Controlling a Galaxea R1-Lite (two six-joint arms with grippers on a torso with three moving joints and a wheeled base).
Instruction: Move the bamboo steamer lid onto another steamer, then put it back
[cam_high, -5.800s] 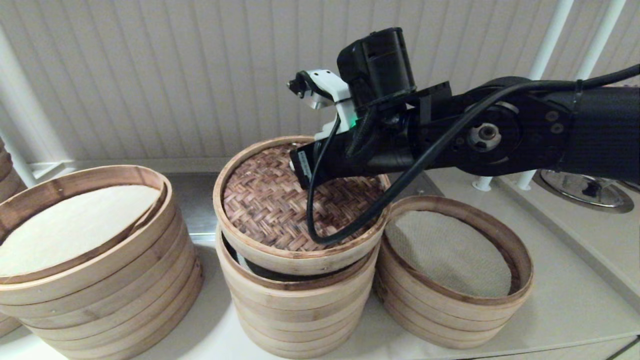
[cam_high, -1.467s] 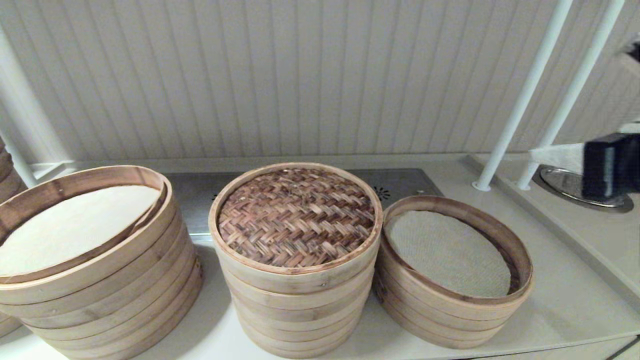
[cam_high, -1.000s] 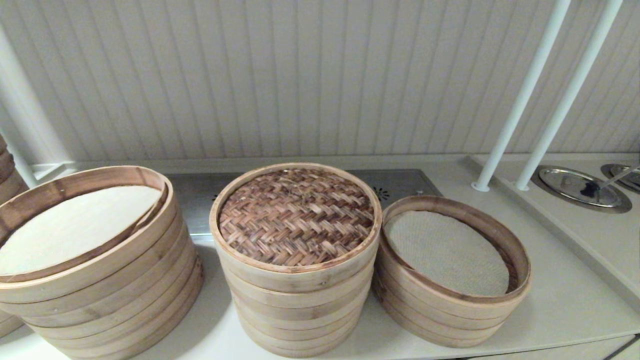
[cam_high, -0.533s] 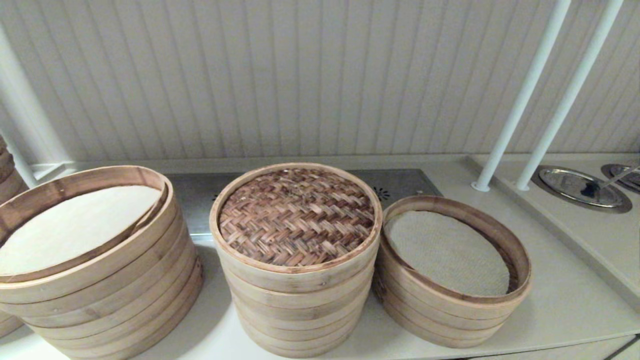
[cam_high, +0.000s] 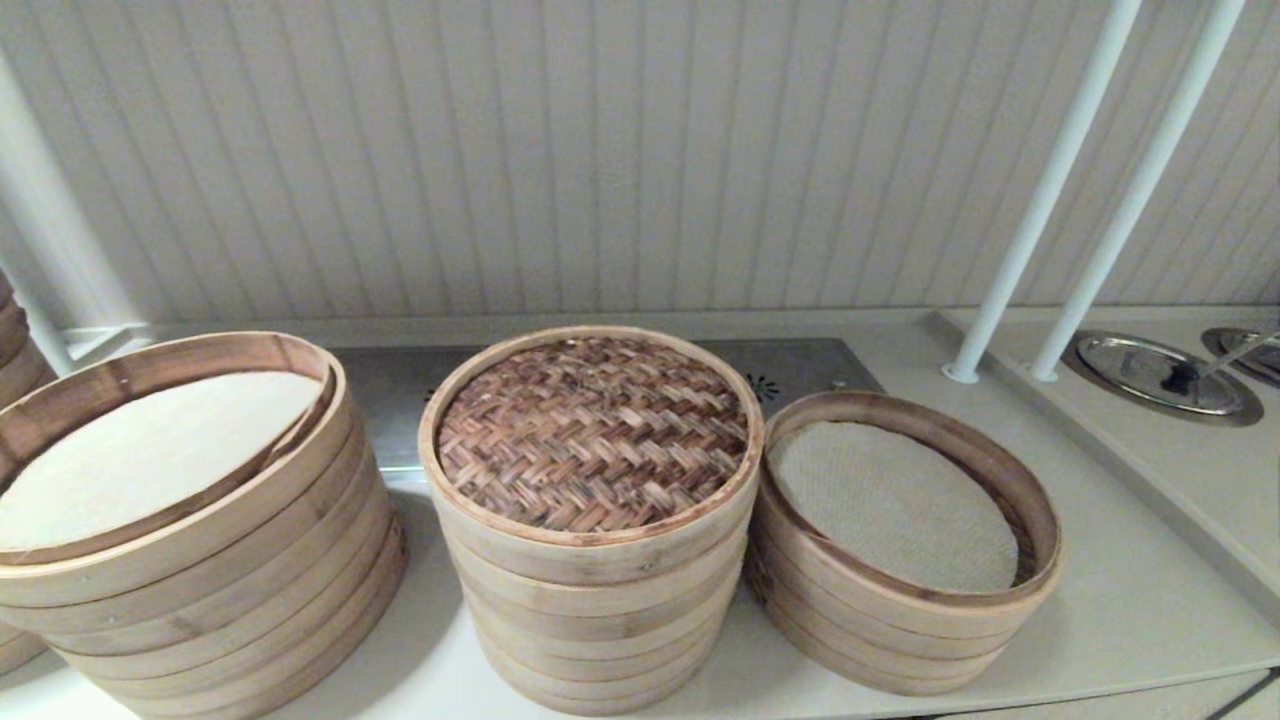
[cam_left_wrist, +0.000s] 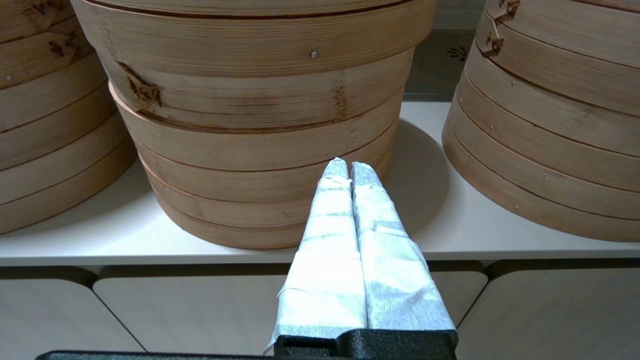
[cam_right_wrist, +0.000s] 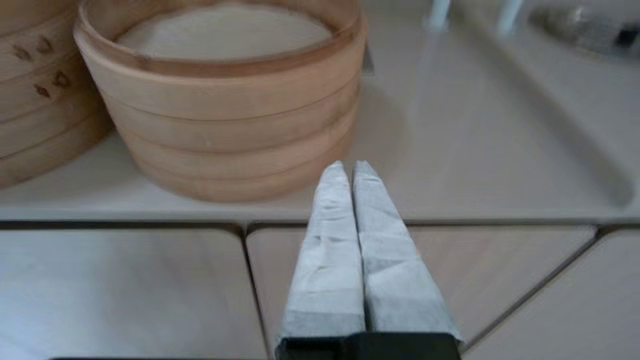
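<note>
My right arm has gone from the head view: a few seconds ago it reached across the middle stack with the lid tilted above it, and now it hangs low in front of the cupboard doors. The lid (cam_high: 592, 432) sits flat and square on the middle stack (cam_high: 592, 610), woven top up, its pale band flush with the rings below. I read that as the return leg done and the task finished, with nothing left to carry.

Taking the middle stack as my landmark: the widest stack (cam_high: 190, 520) stands to its left with a smooth cream liner, and the short steamer (cam_high: 905, 600) stands just to its right, touching or nearly so, with its mesh liner uncovered.

The head view alone shows the lid's top and both liners, but neither arm. The wrist views supply those. The left end effector (cam_left_wrist: 349, 167) is clenched on nothing, below the worktop (cam_left_wrist: 440, 215) edge, pointing at the base of the widest stack. The right end effector (cam_right_wrist: 348, 167) is likewise pressed closed and empty, pointing at the base of the short steamer.
</note>
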